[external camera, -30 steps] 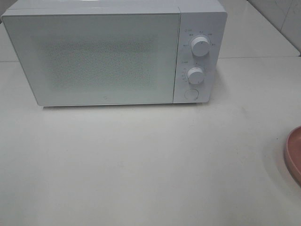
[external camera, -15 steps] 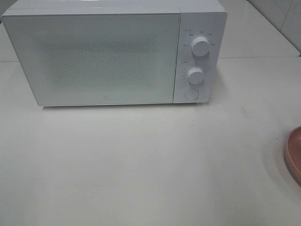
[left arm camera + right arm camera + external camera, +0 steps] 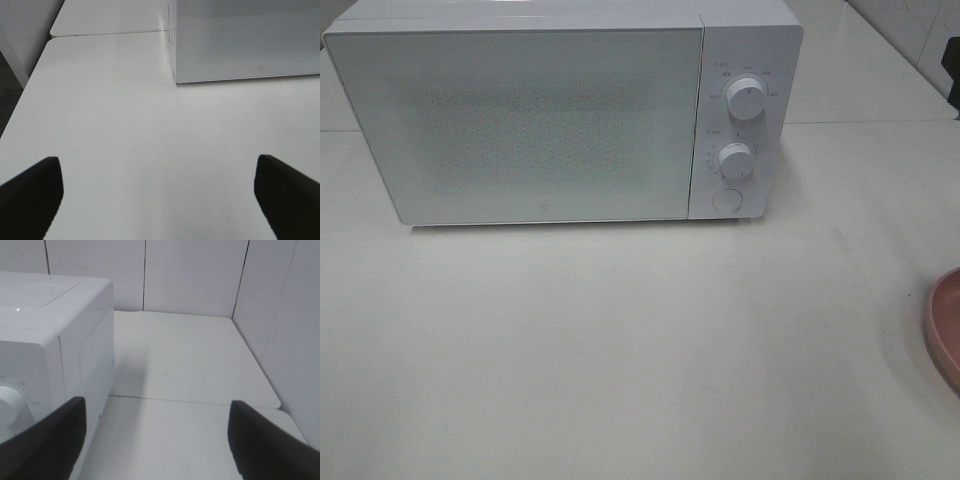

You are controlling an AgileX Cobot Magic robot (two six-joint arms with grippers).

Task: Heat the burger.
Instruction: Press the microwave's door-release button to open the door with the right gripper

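Observation:
The burger is out of view in every frame. A white microwave [image 3: 520, 120] stands at the back of the table with its door shut; it also shows in the left wrist view [image 3: 245, 40] and the right wrist view [image 3: 45, 340]. My left gripper [image 3: 160, 200] hovers open over bare table in front of the microwave's left corner, nothing between its fingers [image 3: 30, 195]. My right gripper [image 3: 157, 440] is open and empty beside the microwave's right side, facing the back wall.
The microwave's panel has two white knobs [image 3: 747, 100] [image 3: 735, 160] and a round button [image 3: 726, 199]. A pink plate [image 3: 942, 325] pokes in at the right edge. A dark piece [image 3: 953, 65] shows at the upper right edge. Tiled walls close the back and right.
A dark piece has come into the exterior view at the upper right edge. The microwave and pink plate have stayed put.

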